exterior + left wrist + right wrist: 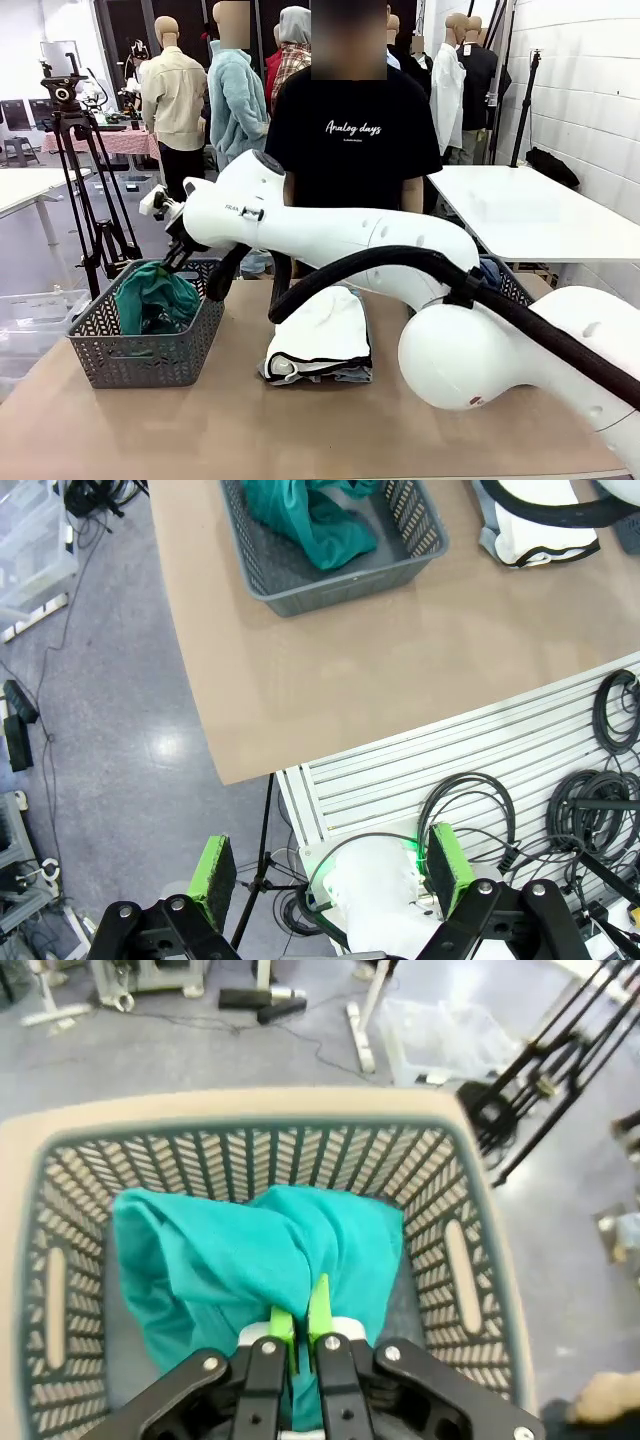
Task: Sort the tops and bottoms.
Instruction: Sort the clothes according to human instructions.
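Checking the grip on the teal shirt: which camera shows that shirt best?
The right wrist view: it looks down at a slant on the teal shirt in the grey basket, the right end effector shut on a fold. The front view shows it partly through the basket's lattice; the left wrist view catches it small at the top edge.

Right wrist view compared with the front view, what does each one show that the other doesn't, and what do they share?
Right wrist view: the right gripper pinched shut on the teal shirt. Front view: the white shirt folded on the table, and the person behind it. Shared: the teal shirt in the grey basket.
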Available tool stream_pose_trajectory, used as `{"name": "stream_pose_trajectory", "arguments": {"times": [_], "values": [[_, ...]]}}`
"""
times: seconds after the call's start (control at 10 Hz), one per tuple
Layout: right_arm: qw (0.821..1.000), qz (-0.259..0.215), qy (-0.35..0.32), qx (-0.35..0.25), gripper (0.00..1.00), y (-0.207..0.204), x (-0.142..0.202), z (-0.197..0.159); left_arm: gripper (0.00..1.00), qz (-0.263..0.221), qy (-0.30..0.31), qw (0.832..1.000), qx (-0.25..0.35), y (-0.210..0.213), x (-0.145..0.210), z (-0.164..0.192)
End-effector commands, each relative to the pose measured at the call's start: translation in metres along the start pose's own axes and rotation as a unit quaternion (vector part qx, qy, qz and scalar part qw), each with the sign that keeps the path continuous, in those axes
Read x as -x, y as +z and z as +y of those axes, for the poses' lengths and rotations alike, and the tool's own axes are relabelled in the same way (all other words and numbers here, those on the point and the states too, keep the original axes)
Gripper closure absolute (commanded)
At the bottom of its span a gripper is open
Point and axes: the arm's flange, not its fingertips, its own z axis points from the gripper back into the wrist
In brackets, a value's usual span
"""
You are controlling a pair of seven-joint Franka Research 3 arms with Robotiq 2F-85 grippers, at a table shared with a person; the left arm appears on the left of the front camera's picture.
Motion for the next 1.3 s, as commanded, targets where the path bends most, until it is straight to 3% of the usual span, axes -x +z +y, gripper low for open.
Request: {"name": "stream_pose_trajectory", "arguments": {"times": [0.0, 0.1, 0.5, 0.7, 0.8, 1.2], "values": [[0.999, 0.005, -0.048, -0.016, 1.00, -0.024, -0.007, -0.027, 0.00, -0.006, 0.008, 1.000, -0.002, 0.000, -0.001, 0.000], [0.998, -0.004, -0.056, -0.020, 0.84, -0.026, -0.002, -0.029, 0.00, -0.006, 0.008, 1.000, -0.002, 0.000, -0.001, 0.000], [0.998, -0.028, -0.049, -0.025, 0.04, -0.014, -0.013, -0.028, 0.00, -0.006, 0.008, 1.000, -0.002, 0.000, -0.001, 0.000], [0.997, -0.043, -0.044, -0.036, 0.00, 0.001, -0.022, -0.025, 0.00, -0.006, 0.008, 1.000, -0.002, 0.000, -0.001, 0.000], [0.999, -0.018, -0.046, -0.017, 0.00, 0.005, 0.001, -0.005, 0.00, -0.006, 0.008, 1.000, -0.002, 0.000, -0.001, 0.000], [0.999, -0.018, -0.046, -0.017, 0.00, 0.005, 0.001, -0.005, 0.00, -0.006, 0.008, 1.000, -0.002, 0.000, -0.001, 0.000]]}}
